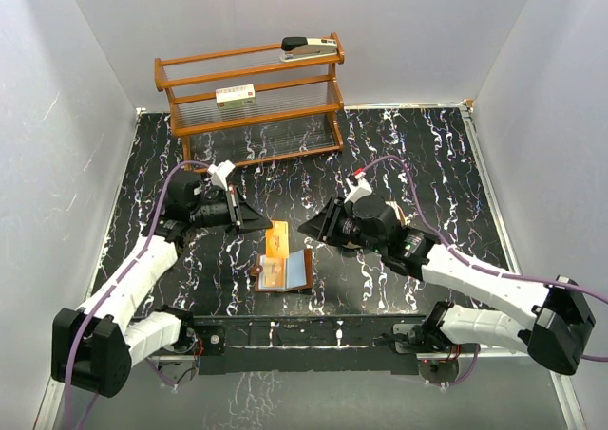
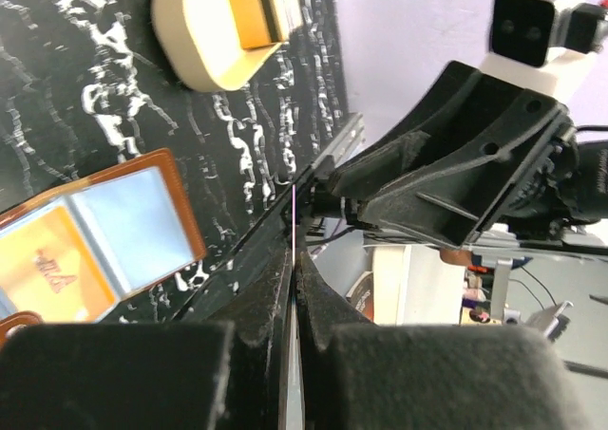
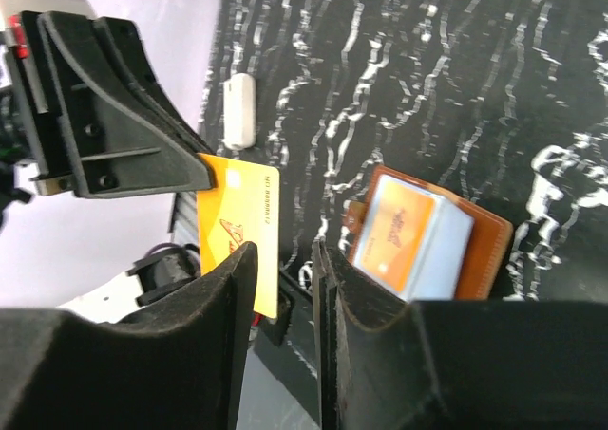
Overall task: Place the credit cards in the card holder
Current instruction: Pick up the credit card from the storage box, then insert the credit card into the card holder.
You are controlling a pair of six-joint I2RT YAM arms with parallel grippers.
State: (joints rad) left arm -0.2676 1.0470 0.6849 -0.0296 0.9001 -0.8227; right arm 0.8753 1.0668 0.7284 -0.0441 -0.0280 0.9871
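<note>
In the top view the left gripper (image 1: 256, 221) is clenched on the 9 o'clock edge of an orange card (image 1: 277, 238), which it holds above the desk (image 1: 408, 155). The card's long axis runs roughly 12 to 6. The left wrist view shows the card edge-on, pinched between the fingers.

The right gripper (image 1: 310, 229) faces it from 3 o'clock with its jaws slightly parted. Its fingertips sit just beside the card's free edge and do not appear to grasp it.

The wallet (image 3: 494, 250) lies open on the desk, at about 5 o'clock from the left gripper and 7 o'clock from the right. Its spread runs 9 to 3, and it already shows an orange card tucked inside and a pale empty sleeve. Both grippers look about equally near it, but only the left carries the card, so the insertion probably falls to that arm. The card would have to travel down toward 6 and line up with a pocket.

The desk is glossy black with white marbling and has pale walls on three sides. At 12 o'clock stands a wooden rack (image 1: 249, 102) holding a stapler (image 1: 309, 47) and a small box (image 1: 236, 95), well apart from the work.
</note>
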